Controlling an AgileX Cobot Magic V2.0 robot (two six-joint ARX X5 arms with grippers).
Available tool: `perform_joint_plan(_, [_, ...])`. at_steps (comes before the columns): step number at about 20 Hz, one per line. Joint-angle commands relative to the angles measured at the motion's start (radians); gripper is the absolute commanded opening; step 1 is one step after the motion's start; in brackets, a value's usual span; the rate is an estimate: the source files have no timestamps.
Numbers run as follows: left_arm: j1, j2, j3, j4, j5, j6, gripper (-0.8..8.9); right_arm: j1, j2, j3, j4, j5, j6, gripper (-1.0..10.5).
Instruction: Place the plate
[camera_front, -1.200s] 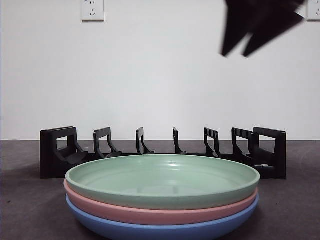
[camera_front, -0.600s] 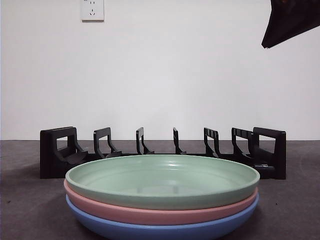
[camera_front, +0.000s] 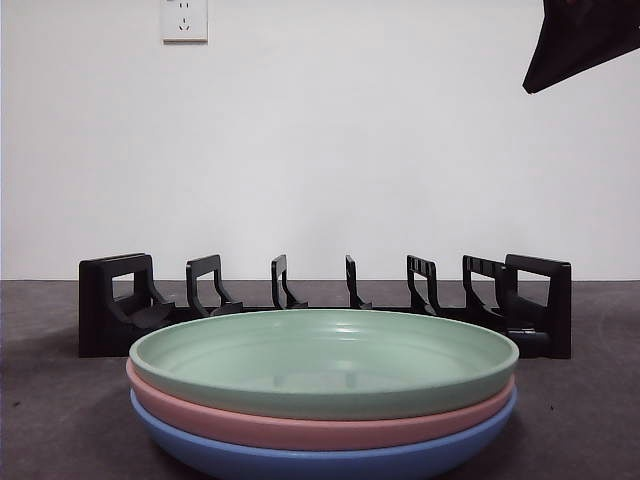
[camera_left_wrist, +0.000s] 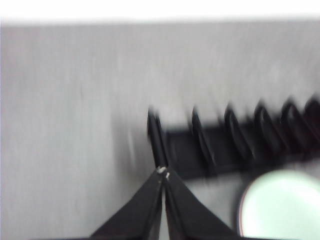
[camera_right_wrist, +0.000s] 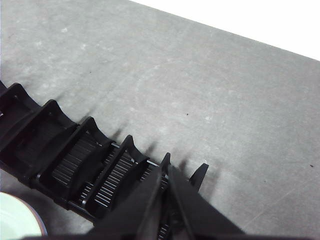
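White wall socket high on wall — grey tabletop below, faintly speckled.

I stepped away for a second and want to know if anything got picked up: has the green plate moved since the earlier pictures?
No. The green plate lies on top of the pink plate, in the same spot before the black rack as earlier.

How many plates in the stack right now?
3, all in one stack in front of the black rack: green plate on top, pink plate under it, blue plate at the bottom. None in the rack's slots.
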Motion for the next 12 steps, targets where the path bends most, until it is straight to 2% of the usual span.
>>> perform_joint_plan(1, [0.061,-0.127,-0.236,0.263,-0.014,0.098,0.07,0.004,0.007,0.011,0.013,0.0,0.002,0.2])
perform_joint_plan(3, [0.157,-0.265,-0.465,0.467,-0.014,0.095,0.07,0.004,0.007,0.011,0.013,0.0,0.002,0.2])
perform_joint_plan(5, [0.239,-0.389,-0.642,0.575,-0.013,0.093,0.07,0.004,0.007,0.011,0.013,0.0,0.002,0.2])
perform_joint_plan(7, [0.297,-0.488,-0.785,0.629,-0.008,0.093,0.07,0.004,0.007,0.011,0.013,0.0,0.002,0.2])
perform_joint_plan(12, [0.35,-0.617,-0.951,0.64,0.081,0.1,0.07,0.004,0.007,0.011,0.013,0.0,0.002,0.2])
